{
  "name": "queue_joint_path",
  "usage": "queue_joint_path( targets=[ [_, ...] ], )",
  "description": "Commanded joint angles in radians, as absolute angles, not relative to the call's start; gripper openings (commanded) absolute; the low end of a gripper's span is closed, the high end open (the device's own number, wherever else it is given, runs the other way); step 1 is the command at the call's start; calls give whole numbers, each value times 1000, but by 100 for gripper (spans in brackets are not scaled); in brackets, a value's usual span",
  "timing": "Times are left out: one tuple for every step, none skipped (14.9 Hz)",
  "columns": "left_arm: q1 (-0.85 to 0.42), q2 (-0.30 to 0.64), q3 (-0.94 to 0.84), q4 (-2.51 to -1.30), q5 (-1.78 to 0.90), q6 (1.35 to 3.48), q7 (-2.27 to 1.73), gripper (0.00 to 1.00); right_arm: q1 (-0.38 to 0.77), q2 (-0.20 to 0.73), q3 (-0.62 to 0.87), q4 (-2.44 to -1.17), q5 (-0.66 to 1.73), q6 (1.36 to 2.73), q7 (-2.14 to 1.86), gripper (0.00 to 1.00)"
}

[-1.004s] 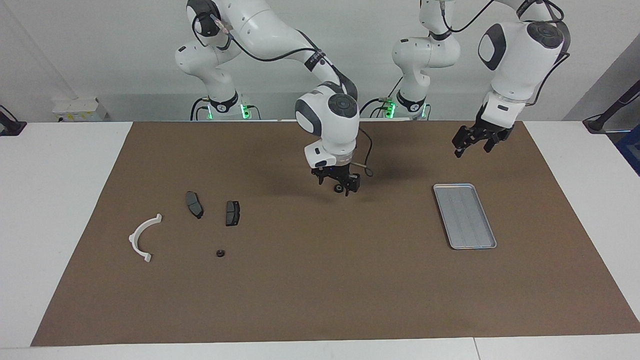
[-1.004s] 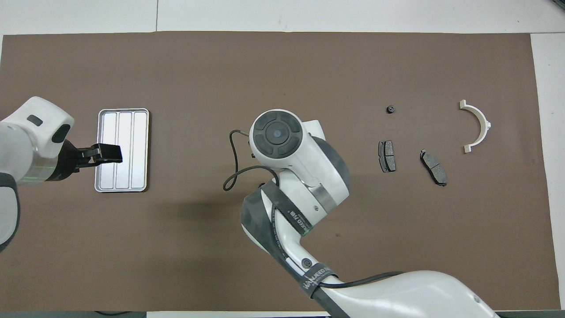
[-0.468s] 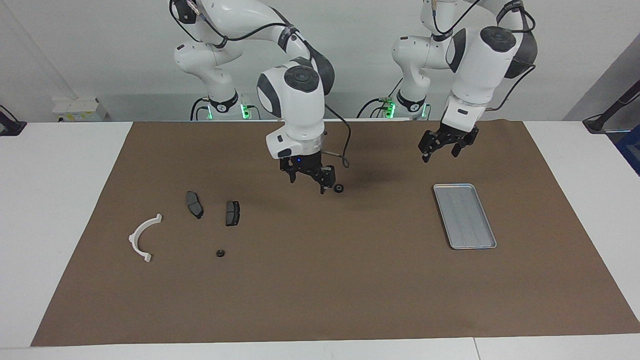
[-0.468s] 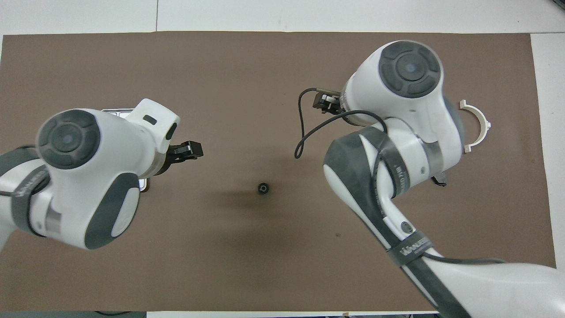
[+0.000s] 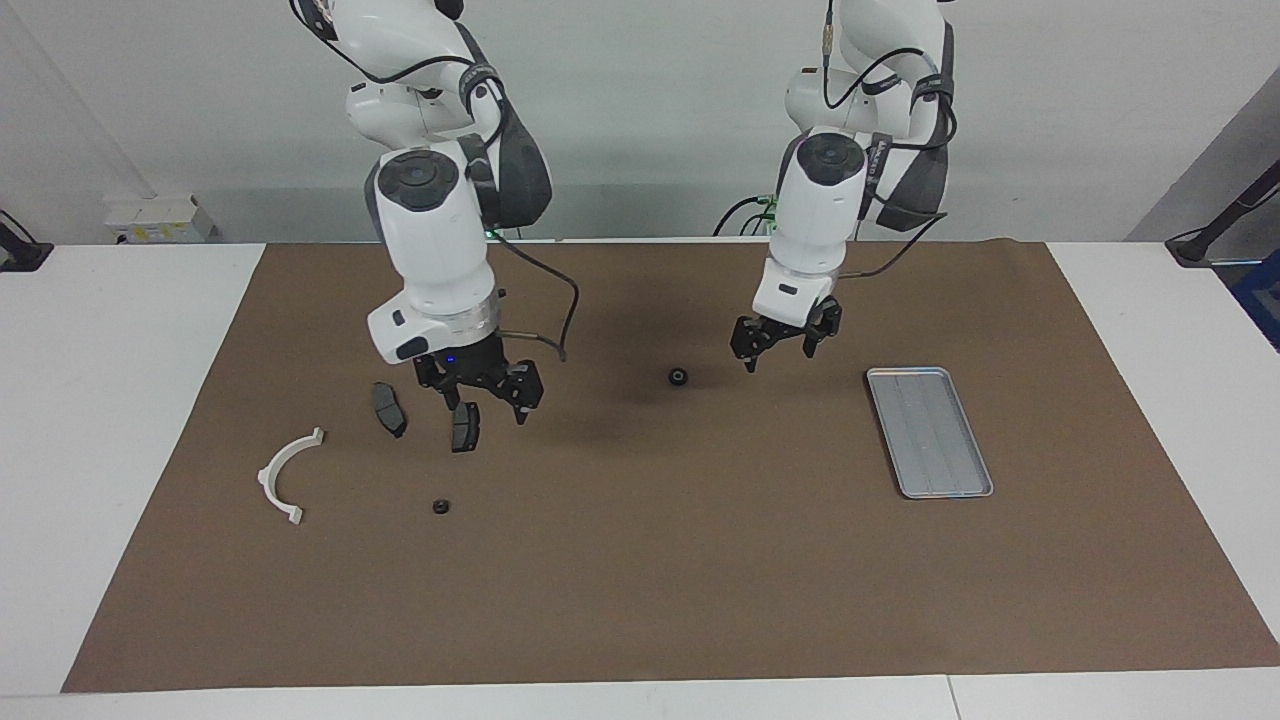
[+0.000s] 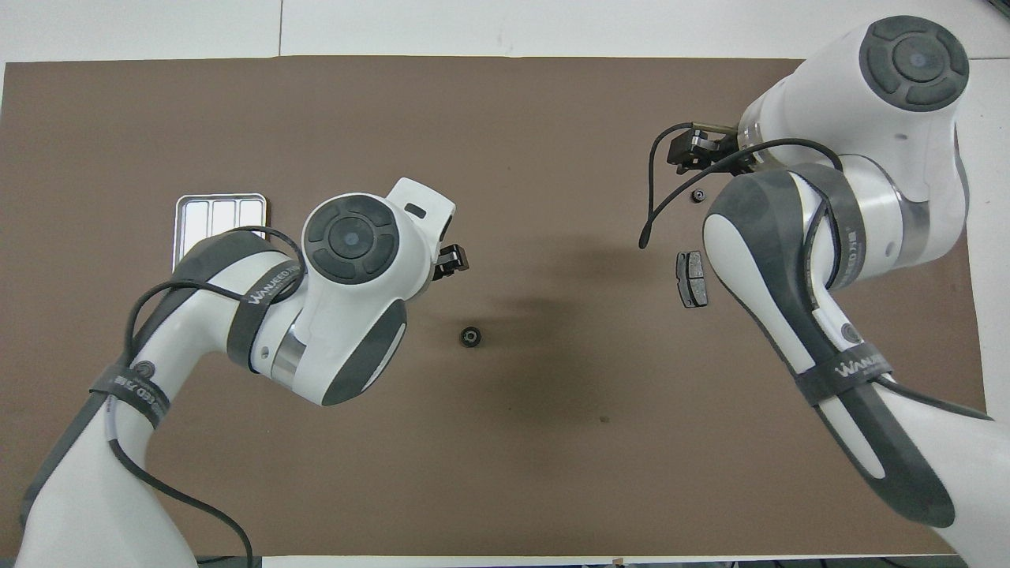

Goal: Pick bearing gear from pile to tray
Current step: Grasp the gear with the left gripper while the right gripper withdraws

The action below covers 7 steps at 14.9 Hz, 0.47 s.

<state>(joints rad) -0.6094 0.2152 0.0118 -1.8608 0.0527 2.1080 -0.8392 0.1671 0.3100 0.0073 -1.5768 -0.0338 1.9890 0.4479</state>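
A small black bearing gear [image 5: 678, 377] lies alone on the brown mat near its middle; it also shows in the overhead view [image 6: 470, 337]. My left gripper [image 5: 775, 350] is open and empty, raised over the mat between this gear and the silver tray [image 5: 930, 430]. My right gripper [image 5: 490, 398] is open and empty, high over the pile: two dark brake pads [image 5: 388, 408] [image 5: 465, 428], a white half-ring bracket [image 5: 290, 475] and another tiny black round piece [image 5: 440, 506]. In the overhead view the left arm hides part of the tray [image 6: 221, 213].
The brown mat [image 5: 650, 580] covers most of the white table. In the overhead view one brake pad [image 6: 691, 278] and the tiny black piece [image 6: 697, 196] show beside the right arm, which hides the bracket and the other pad.
My right gripper let the gear go on the mat's middle and swung back over the pile. My left gripper moved from beside the tray toward the gear.
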Motion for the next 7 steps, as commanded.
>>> queue_joint_path(
  targets=[
    [-658, 227, 25, -1867, 25, 2129, -880, 100, 107, 336, 21, -1600, -44, 2039, 352, 100],
    [-661, 227, 25, -1873, 5, 2155, -881, 100, 100, 348, 21, -1600, -46, 2052, 342, 100],
    [-664, 227, 25, -1893, 2, 2173, -881, 100, 97, 360, 21, -1603, -48, 2074, 338, 100],
    [-676, 227, 25, -1908, 2, 2186, -881, 100, 94, 380, 21, -1605, -49, 2097, 337, 100],
    [-684, 224, 25, -1936, 2, 2198, -879, 100, 94, 393, 21, -1606, -52, 2121, 337, 100],
    [-689, 219, 25, -1962, 2, 2222, -880, 100, 94, 406, 21, -1609, -52, 2144, 337, 100],
    [-696, 215, 25, -1986, 2, 2244, -881, 100, 94, 419, 21, -1609, -54, 2157, 337, 100]
  ],
)
